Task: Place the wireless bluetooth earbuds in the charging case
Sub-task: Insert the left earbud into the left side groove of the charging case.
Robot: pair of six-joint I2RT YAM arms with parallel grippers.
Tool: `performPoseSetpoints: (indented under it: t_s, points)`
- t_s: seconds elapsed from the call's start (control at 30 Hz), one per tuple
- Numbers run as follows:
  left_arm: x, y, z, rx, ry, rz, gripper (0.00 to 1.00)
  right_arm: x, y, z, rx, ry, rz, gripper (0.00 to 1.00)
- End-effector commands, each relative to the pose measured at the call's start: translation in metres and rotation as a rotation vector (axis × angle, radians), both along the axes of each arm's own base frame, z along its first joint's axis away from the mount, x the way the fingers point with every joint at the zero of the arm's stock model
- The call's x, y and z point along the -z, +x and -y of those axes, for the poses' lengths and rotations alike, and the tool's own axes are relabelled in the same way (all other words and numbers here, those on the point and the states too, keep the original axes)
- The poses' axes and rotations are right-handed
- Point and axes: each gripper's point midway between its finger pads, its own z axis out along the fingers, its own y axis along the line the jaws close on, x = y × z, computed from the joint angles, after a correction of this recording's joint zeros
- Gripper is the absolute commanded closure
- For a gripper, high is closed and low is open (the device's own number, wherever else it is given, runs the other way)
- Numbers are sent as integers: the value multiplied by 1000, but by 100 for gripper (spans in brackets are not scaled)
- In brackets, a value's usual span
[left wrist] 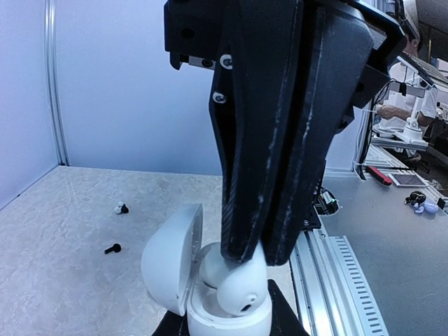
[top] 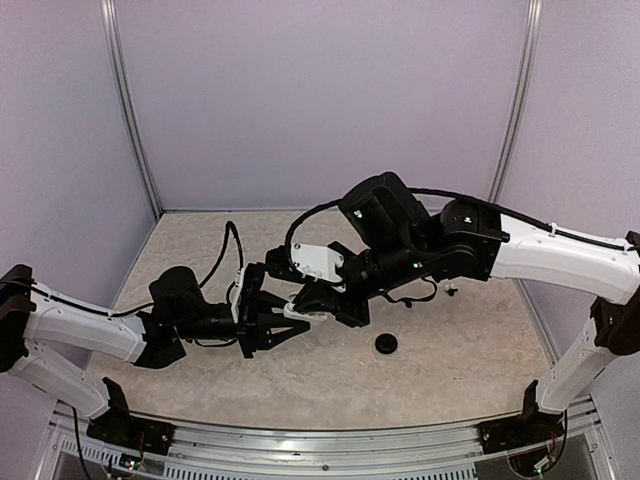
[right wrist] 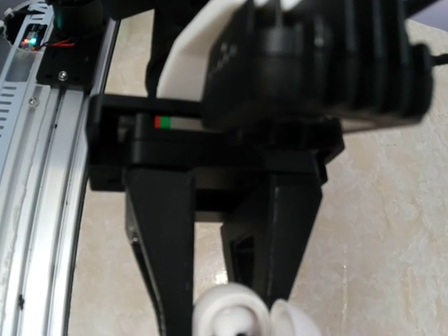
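The charging case (left wrist: 227,318), glossy white with its lid (left wrist: 170,257) swung open to the left, sits between the fingers of my left gripper (left wrist: 227,327), which is shut on its base. From above, my right gripper (left wrist: 255,255) comes down shut on a white earbud (left wrist: 241,288), which hangs in the case's open mouth with its dark port facing the camera. In the top view the two grippers meet at mid-table, left (top: 272,322) and right (top: 318,312), with the case (top: 297,313) between them. The right wrist view shows the earbud (right wrist: 225,313) at the fingertips. A second earbud (left wrist: 121,208) lies on the table.
A black round disc (top: 386,344) lies on the marble-patterned table (top: 450,370) right of the grippers, and is hidden from the left wrist. A tiny white piece (top: 450,291) lies near the right arm. A metal rail (left wrist: 343,280) edges the table.
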Motion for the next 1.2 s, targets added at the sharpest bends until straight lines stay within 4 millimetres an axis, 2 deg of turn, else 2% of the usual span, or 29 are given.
performPoseSetpoints:
  t_s: [0.0, 0.37, 0.5, 0.9, 1.17]
  points:
    - [-35, -13, -6, 33, -110, 88, 99, 19, 4, 2, 30, -83, -2, 100]
    - [-33, -12, -7, 28, -103, 103, 99, 5, -6, 7, -22, -69, -13, 100]
    - [-32, -13, -5, 37, -99, 108, 99, 8, -4, 6, -11, -76, -10, 100]
    - [-34, -15, -7, 27, -101, 110, 99, 32, 5, 1, 33, -138, -20, 100]
    - [-36, -17, -9, 25, -107, 138, 99, 28, 9, 3, 53, -134, -4, 99]
